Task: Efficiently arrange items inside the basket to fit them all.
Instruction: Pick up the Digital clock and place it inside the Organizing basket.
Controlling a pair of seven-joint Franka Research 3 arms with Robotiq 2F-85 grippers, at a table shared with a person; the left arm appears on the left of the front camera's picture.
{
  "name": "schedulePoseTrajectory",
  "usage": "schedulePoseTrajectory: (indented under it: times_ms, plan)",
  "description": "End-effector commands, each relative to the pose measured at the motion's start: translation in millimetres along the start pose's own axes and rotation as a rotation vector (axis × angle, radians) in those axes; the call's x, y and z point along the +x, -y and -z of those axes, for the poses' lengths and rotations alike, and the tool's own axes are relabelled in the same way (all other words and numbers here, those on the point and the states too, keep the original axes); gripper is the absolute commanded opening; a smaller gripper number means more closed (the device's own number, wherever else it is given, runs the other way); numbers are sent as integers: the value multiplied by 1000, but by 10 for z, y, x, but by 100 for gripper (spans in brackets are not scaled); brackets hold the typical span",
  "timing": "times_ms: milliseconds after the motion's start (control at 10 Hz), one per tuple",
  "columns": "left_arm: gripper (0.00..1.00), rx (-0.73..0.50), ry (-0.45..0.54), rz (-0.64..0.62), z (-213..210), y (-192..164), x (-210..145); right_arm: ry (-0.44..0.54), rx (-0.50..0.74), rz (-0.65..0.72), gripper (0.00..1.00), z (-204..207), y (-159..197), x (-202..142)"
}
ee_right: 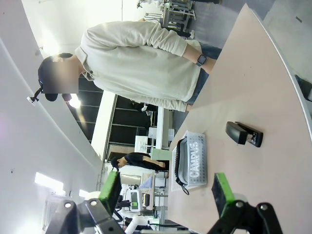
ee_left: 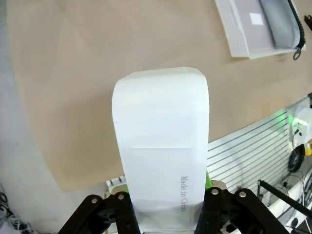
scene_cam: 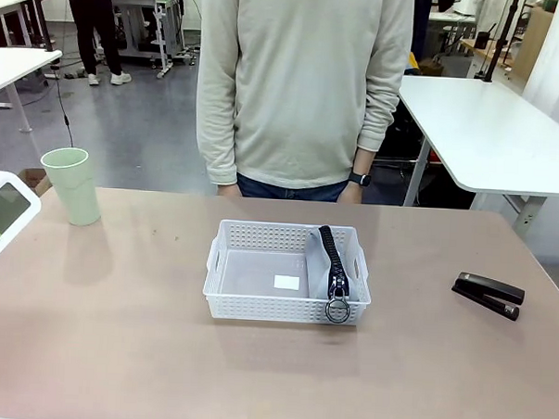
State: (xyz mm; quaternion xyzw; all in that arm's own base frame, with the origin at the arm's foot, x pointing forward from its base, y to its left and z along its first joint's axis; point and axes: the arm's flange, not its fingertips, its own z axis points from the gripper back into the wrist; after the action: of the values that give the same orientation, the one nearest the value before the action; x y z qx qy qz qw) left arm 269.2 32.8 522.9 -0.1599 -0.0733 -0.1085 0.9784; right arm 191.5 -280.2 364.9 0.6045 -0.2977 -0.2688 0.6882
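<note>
Basket [scene_cam: 277,308] sits mid-table in the front view, in front of the standing person [scene_cam: 304,81]. The grey pouch [scene_cam: 331,260] already stands on edge in the basket's right part, and the left part of the floor is bare apart from a small white label. The pale green cup [scene_cam: 73,187] stands well to the basket's left and farther back, and the black stapler [scene_cam: 487,295] lies well to its right. Far left of the basket, at the picture edge, is what looks like the white box [scene_cam: 3,209].

In the left wrist view, the left gripper [ee_left: 165,197] is clamped on the white box [ee_left: 161,141], held above bare table with the basket [ee_left: 233,34] well apart from it.

In the right wrist view, the right gripper [ee_right: 168,192] hangs with its jaws spread and nothing between them. Beyond it are the basket [ee_right: 195,137] and, just beside that, the stapler [ee_right: 243,134].

By my reading, the step in hand is bringing the box in. Next, the box needs carrying over the basket's free left part and laying flat beside the pouch, which would leave room for the stapler and cup.
</note>
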Motion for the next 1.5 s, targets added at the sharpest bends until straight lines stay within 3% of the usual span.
schedulePoseTrajectory:
  times_ms: [0, 200, 300, 400, 500, 600, 700, 800, 900, 1200, 1300, 1400]
  plan:
    - [50, 19, 12, 20, 36, 374, 118, -5, 6, -29, 100, -10, 0, -14]
    - [50, 43, -39, 200, 275, 1445, 371, -5, 6, -29, 100, -10, 0, -14]
    - [50, 119, -33, 248, 494, 1953, 520, -5, 6, -29, 100, -10, 0, -14]
    - [50, 122, -70, 270, 720, 2464, 686, -5, 6, -29, 100, -10, 0, -14]
    - [50, 199, -28, 187, 905, 2848, 776, -5, 6, -29, 100, -10, 0, -14]
    - [50, 202, -64, 273, 1026, 3141, 802, -5, 6, -29, 100, -10, 0, -14]
    - [50, 228, -30, 401, 1048, 3283, 809, -5, 6, -29, 100, -10, 0, -14]
    - [50, 259, -120, 418, 1074, 3215, 893, -5, 6, -29, 100, -10, 0, -14]
    - [50, 174, -52, 343, 1191, 3353, 620, -5, 6, -29, 100, -10, 0, -14]
    - [50, 174, -52, 343, 1191, 3353, 620, -5, 6, -29, 100, -10, 0, -14]
    - [51, 194, -77, 370, 1229, 3387, 727, -5, 6, -29, 100, -10, 0, -14]
    - [51, 224, -96, 356, 1398, 3405, 1111, -5, 6, -29, 100, -10, 0, -14]
